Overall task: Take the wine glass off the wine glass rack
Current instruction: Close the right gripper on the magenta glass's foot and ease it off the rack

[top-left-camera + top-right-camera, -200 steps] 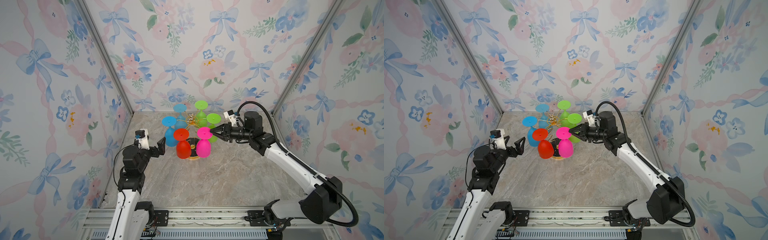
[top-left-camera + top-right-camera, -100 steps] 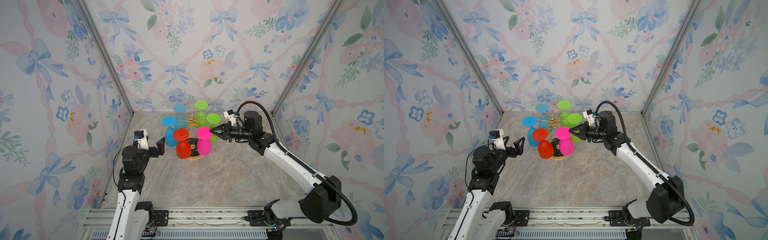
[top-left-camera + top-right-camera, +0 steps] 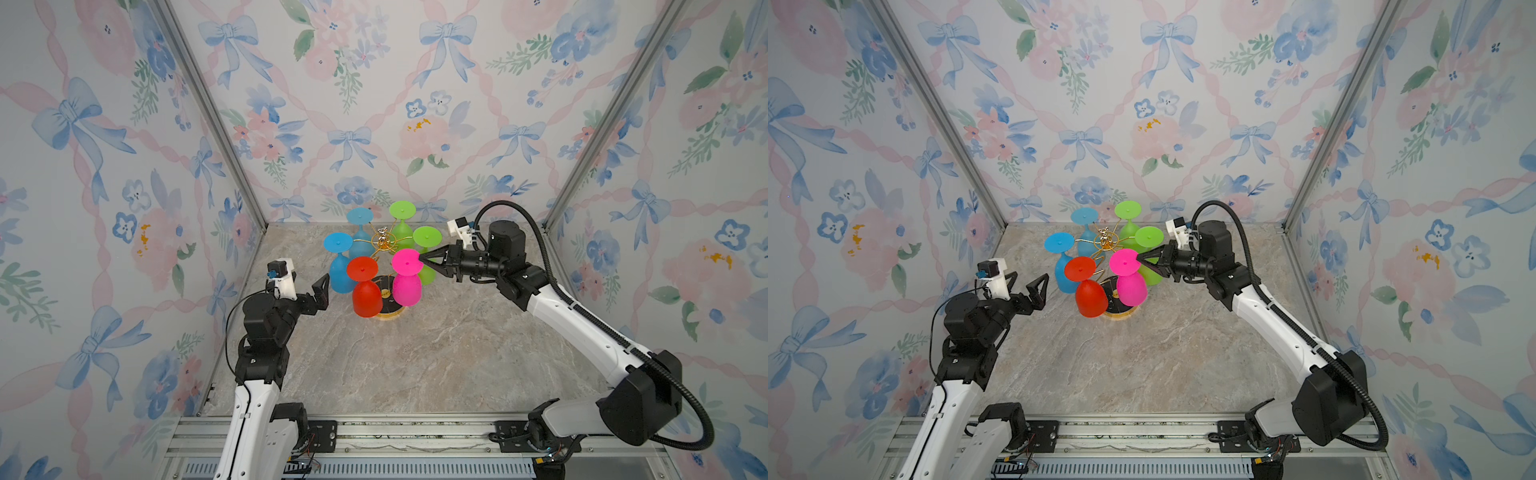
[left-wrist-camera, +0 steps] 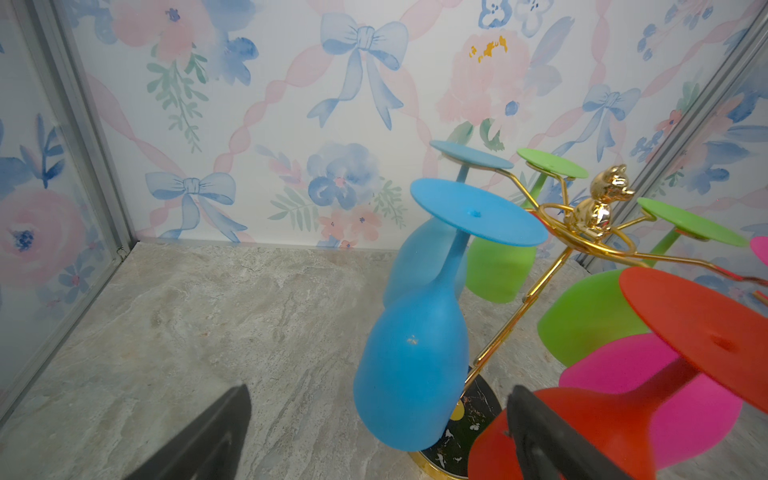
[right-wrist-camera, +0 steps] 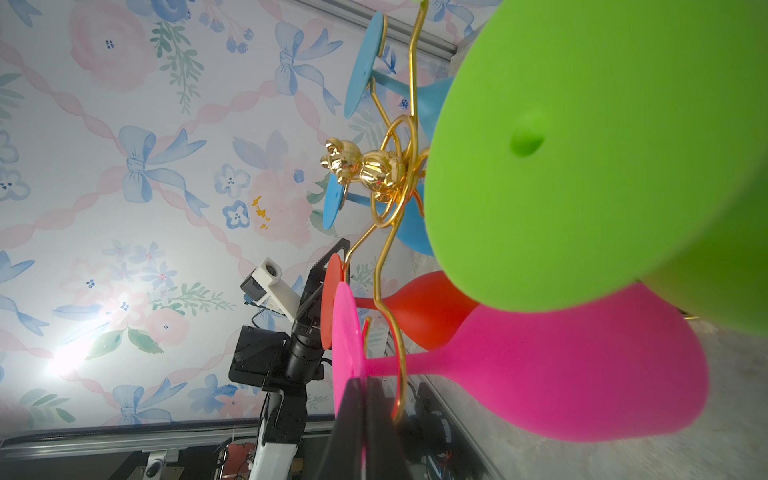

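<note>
At the rear centre of the desk, the wine glass rack stands upright on its round black, gold-rimmed base. Six glasses hang bowl-down from its gold wire arms, each with its foot uppermost:

- two blue wine glasses on the left side
- two green wine glasses on the rear and right side
- the red wine glass at the front left
- the pink wine glass at the front right, just beside the red one

A small gold bear figure tops the central post.

Right tool: it reaches in level from the right. Its jaws are together on the rim of the pink wine glass foot. The right wrist view shows the two dark fingers pinching the edge of the pink disc. The stem sits inside the gold wire loop, so the glass is on the rack.

Left tool: it hovers above the desk, left of the rack and near the front blue glass. Its jaws are spread fully apart and hold nothing. It touches no glass.
</note>
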Motion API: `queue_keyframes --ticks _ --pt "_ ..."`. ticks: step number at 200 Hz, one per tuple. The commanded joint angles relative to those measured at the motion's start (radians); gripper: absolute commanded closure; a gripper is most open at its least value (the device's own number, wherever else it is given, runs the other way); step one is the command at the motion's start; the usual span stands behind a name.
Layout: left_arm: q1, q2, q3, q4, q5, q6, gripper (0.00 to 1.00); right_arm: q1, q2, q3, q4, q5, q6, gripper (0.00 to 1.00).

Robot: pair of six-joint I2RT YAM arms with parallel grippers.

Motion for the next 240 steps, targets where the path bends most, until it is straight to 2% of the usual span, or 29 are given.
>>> queue_keyframes --ticks 1,240 --pt "0.009 -0.012 -0.011 0.025 0.009 -0.014 0.02 0.011 0.000 0.016 0.069 -0.022 0.041 1.00" --pt "0.019 -0.030 -0.017 0.040 0.019 -0.024 0.02 0.061 0.058 0.059 0.094 0.110 0.084 1.00"
